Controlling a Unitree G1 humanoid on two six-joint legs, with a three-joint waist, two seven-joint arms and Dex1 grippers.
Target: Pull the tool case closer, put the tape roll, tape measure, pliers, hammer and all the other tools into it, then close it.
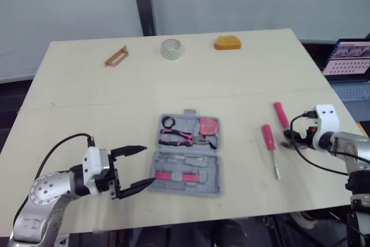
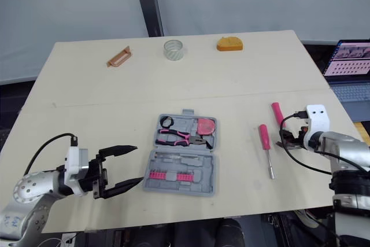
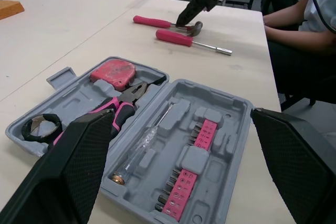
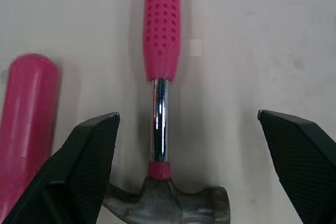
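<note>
Pink bits (image 1: 175,176) and pliers (image 1: 180,137) inside open grey tool case (image 1: 209,184)

Bare table (image 1: 243,157) separates the tool case (image 1: 213,169) from the screwdriver (image 1: 269,143), which crowds the hammer (image 4: 159,119) (handles seemingly apart).

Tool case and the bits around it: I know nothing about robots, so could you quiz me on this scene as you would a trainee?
1. True or false: the case is shut.
2. Which tool lies under the open right pincer? A) hammer B) wrench C) saw
3. How many pink-handled tools lie outside the case?

Key
1. False: it lies open.
2. A.
3. Two: the hammer and the screwdriver.
</note>
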